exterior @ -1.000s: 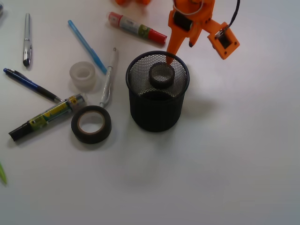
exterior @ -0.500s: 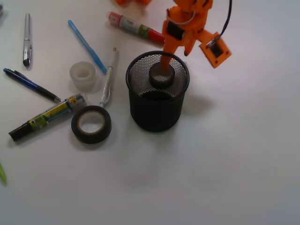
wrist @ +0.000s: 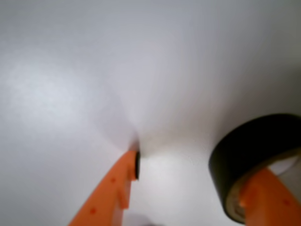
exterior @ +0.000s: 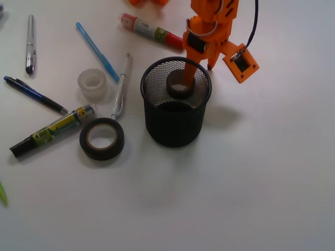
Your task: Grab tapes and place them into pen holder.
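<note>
A plain white table point(exterior: 261, 183) carried three tape rolls, one cup and several pens and markers. The translucent white tape point(exterior: 93, 84) and the black tape point(exterior: 102, 138) with its tan core lay left of the black mesh pen holder point(exterior: 175, 117). The dark grey tape point(exterior: 180, 86) sat on the table behind the holder, one finger of the orange gripper point(exterior: 196, 65) through its hole. The jaws stood apart. Two label-wrapped markers point(exterior: 153, 30) lay there, their print too small to read.
</note>
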